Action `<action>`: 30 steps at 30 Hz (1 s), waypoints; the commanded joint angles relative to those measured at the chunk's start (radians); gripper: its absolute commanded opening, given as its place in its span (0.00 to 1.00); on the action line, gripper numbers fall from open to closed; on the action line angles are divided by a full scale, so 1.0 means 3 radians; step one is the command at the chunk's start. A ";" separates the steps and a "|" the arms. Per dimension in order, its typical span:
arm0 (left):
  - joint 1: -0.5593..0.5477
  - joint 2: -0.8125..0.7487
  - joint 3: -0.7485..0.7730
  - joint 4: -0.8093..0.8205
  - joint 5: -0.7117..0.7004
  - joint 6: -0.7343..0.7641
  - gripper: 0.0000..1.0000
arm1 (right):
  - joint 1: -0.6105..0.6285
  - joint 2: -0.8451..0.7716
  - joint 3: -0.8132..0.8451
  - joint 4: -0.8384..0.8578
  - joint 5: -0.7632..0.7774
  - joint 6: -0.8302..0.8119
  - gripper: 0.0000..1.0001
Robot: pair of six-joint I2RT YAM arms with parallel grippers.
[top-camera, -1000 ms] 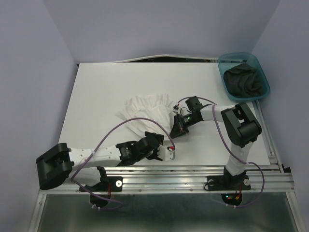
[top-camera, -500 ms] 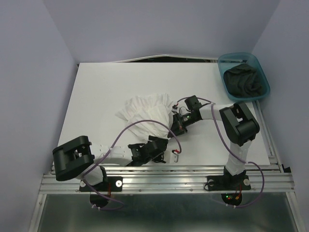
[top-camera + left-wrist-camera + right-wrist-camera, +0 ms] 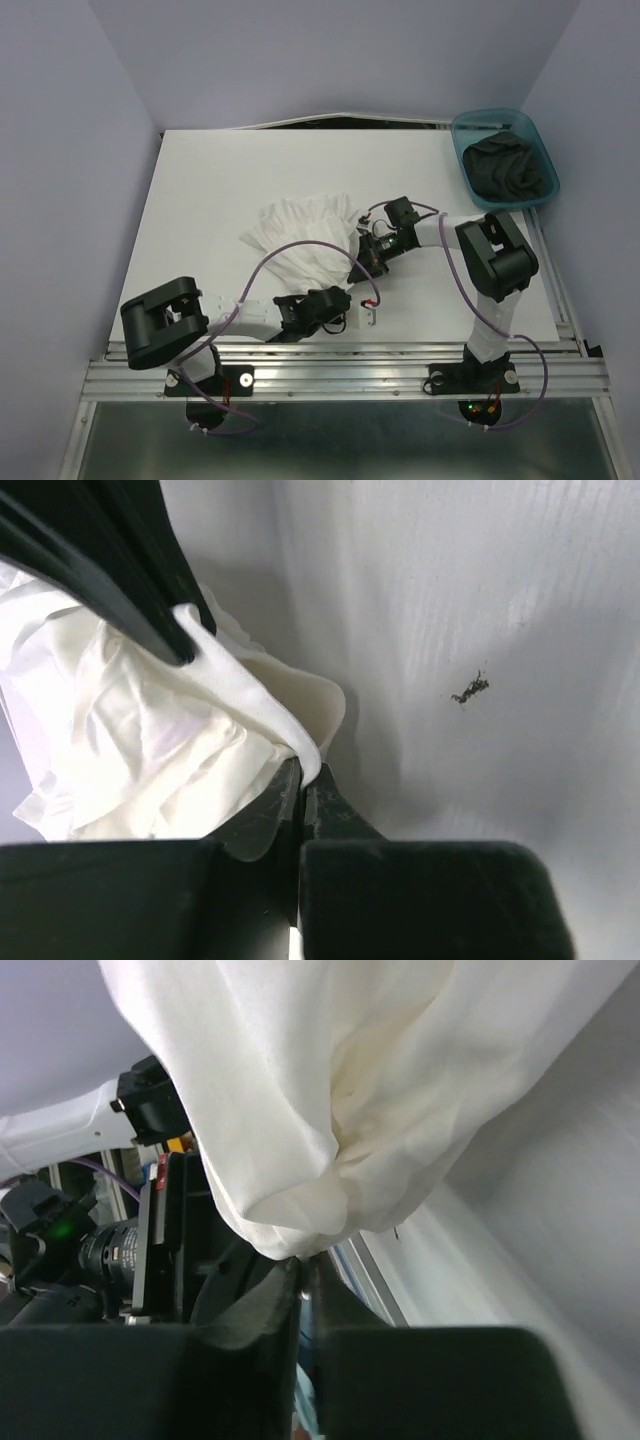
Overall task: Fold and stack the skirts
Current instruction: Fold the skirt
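Note:
The white skirt (image 3: 300, 240) lies bunched at the middle of the table, its near hem pulled toward the arms. My left gripper (image 3: 343, 296) sits at that near right corner; in the left wrist view the left gripper (image 3: 303, 770) is shut on a thin fold of the white skirt (image 3: 130, 730). My right gripper (image 3: 358, 264) is at the skirt's right edge. In the right wrist view the right gripper (image 3: 303, 1258) has its jaws almost together, with a bulge of the white skirt (image 3: 330, 1090) caught at the tips. The black skirt (image 3: 512, 168) lies crumpled in the bin.
A teal bin (image 3: 466, 128) stands at the back right corner of the white table (image 3: 220, 190). A small white piece (image 3: 368, 318) near the front edge is part of the left gripper. Purple cables loop over both arms. The aluminium rail (image 3: 400, 375) runs along the front.
My left arm lowered its gripper to the white skirt's near corner, then closed on the cloth. The right arm has hardly moved.

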 commanded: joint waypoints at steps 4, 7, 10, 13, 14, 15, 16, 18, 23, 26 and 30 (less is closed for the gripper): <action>-0.0013 -0.0631 0.0062 -0.0718 0.0464 -0.0077 0.00 | -0.0152 -0.0190 0.0598 -0.0565 0.0660 -0.0738 0.53; 0.0002 -0.0774 0.0230 -0.1163 0.0770 -0.0122 0.00 | -0.0187 -0.0277 0.0956 -0.1001 0.1304 -0.1153 0.69; 0.0017 -0.0866 0.0455 -0.1567 0.1149 -0.0097 0.00 | -0.0218 -0.0328 0.1171 -0.1160 0.1535 -0.1358 0.71; 0.0084 -0.0953 0.0721 -0.1842 0.1466 -0.0041 0.00 | -0.0218 -0.0237 0.1605 -0.1365 0.1495 -0.1522 0.72; 0.0099 -0.0984 0.0843 -0.1904 0.1543 -0.0026 0.00 | -0.0218 -0.0206 0.1703 -0.1390 0.1470 -0.1517 0.72; 0.0104 -0.0999 0.0895 -0.1991 0.1634 -0.0005 0.00 | -0.0218 -0.0140 0.1861 -0.1355 0.1388 -0.1451 0.72; 0.0109 -0.1009 0.0936 -0.2038 0.1686 0.0005 0.00 | -0.0218 -0.0099 0.1928 -0.1309 0.1347 -0.1405 0.71; 0.0115 -0.1020 0.1038 -0.2165 0.1804 0.0021 0.00 | -0.0218 -0.0002 0.2107 -0.1146 0.1286 -0.1226 0.71; 0.0171 -0.1030 0.1136 -0.2334 0.2029 -0.0030 0.00 | -0.0096 0.0402 0.2557 -0.0895 0.1224 -0.1052 0.73; 0.0217 -0.1030 0.1227 -0.2452 0.2253 -0.0061 0.00 | -0.0004 0.0714 0.2894 -0.0869 0.1311 -0.1087 0.79; 0.0293 -0.0979 0.1330 -0.2539 0.2280 -0.0087 0.00 | 0.0165 0.1097 0.3059 -0.1012 0.1311 -0.1255 0.77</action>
